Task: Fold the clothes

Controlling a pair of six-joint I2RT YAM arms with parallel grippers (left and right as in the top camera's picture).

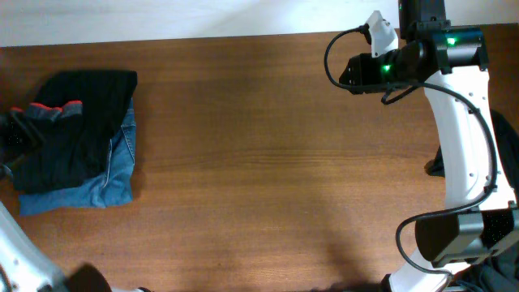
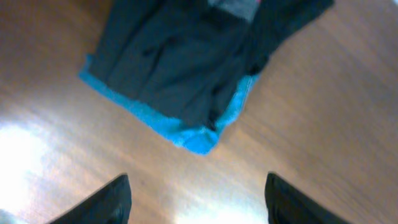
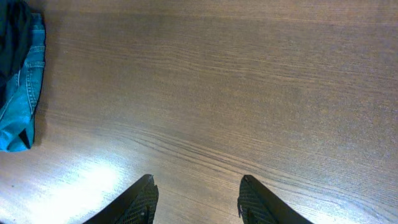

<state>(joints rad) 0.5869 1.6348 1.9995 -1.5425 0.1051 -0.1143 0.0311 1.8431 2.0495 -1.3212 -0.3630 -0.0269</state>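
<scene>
1. The clothes lie in one small stack at the far left edge of the table. A soft black garment sits folded on top of a flat blue denim piece, whose edges show along the stack's right and lower sides.
2. A grey-speckled waistband edged coral-red shows at the stack's upper left corner.
3. The left gripper hangs just short of the stack. Its fingers are spread wide with nothing between them and touch no cloth.
4. The right gripper is part open and empty. It hovers over bare wood well apart from the stack, and only the denim edge and some of the black garment show at the left of its view.
5. Judged from this, the stack looks folded and set aside, and no garment is in hand. The moment seems to fall between one fold and the next.
6. The next move probably calls for bringing an unfolded garment onto the open middle of the table and spreading it flat. Whether any is left I cannot tell: dark shapes behind the right arm are too hidden to name.
7. The brown wood-grain table is smooth, with soft glare in both wrist views.
8. A pale wall strip runs along the table's far side.
</scene>
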